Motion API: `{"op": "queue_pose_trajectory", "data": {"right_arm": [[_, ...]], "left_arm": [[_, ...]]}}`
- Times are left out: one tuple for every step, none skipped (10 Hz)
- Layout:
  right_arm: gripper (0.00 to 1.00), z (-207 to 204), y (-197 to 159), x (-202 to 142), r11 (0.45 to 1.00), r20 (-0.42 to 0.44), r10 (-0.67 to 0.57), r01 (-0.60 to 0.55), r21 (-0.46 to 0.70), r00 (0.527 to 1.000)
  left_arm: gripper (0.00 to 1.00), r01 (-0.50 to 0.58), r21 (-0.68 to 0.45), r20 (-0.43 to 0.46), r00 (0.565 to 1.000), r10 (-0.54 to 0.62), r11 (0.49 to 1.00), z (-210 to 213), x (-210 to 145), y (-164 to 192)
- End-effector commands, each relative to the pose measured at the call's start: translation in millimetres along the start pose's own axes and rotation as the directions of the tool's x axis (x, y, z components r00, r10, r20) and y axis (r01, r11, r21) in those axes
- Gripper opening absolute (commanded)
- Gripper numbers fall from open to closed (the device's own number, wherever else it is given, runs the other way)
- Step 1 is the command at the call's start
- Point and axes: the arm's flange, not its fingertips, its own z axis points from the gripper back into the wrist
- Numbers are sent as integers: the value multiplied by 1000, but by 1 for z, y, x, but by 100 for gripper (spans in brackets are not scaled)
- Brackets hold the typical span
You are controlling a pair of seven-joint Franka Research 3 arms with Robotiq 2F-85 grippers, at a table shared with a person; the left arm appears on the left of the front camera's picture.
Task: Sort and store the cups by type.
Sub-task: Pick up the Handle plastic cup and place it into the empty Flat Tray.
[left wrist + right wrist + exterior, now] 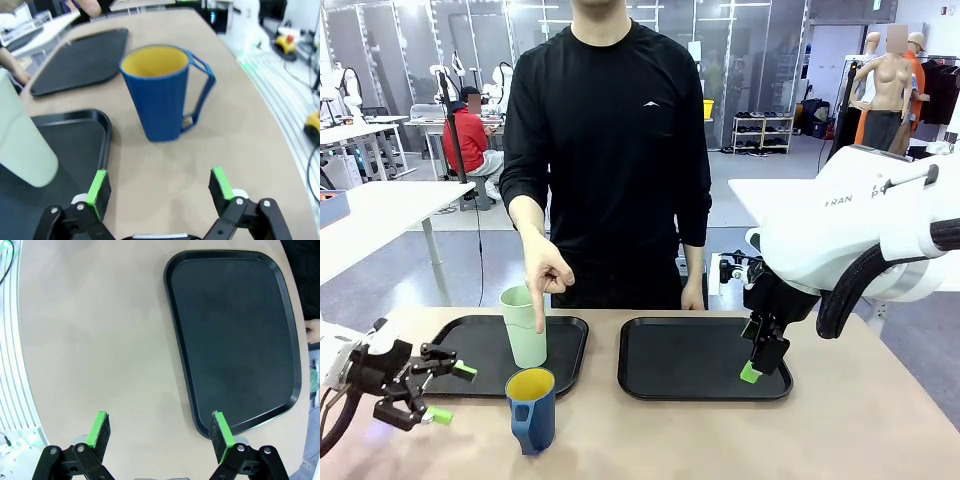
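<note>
Nearest up front: dark blue mug (531, 410), upright on bare tabletop, just before left tray (460, 345). Mint tumbler (525, 328) upright on that tray, person's hand (546, 275) pointing down at it. Left gripper (452, 393) spread wide, holding nothing, aimed at mug. Right gripper (160, 427) spread wide too, holding nothing, at right tray (700, 357) edge.

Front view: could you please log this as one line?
mint-green plastic tumbler: on black tray; blue handled mug: on table; left fingers: open; right fingers: open
</note>
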Motion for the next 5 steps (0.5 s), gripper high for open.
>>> {"op": "queue_pose_trajectory", "data": {"right_arm": [[100, 0, 1, 0, 1000, -5, -4, 4, -6, 1000], [100, 0, 1, 0, 1000, -5, -4, 4, -6, 1000], [100, 0, 1, 0, 1000, -5, -4, 4, -6, 1000], [100, 0, 1, 0, 1000, -5, -4, 4, -6, 1000], [100, 0, 1, 0, 1000, -5, -4, 4, -6, 1000]], "left_arm": [[100, 10, 32, 119, 993, -13, 999, -11, -20, 6], [100, -4, 25, 141, 990, 0, 1000, -13, -22, 7], [100, -14, 24, 188, 982, 9, 1000, -14, -26, 9], [100, -25, 24, 196, 980, 20, 999, -14, -29, 10], [100, -34, 15, 195, 980, 31, 999, -15, -32, 10]]}}
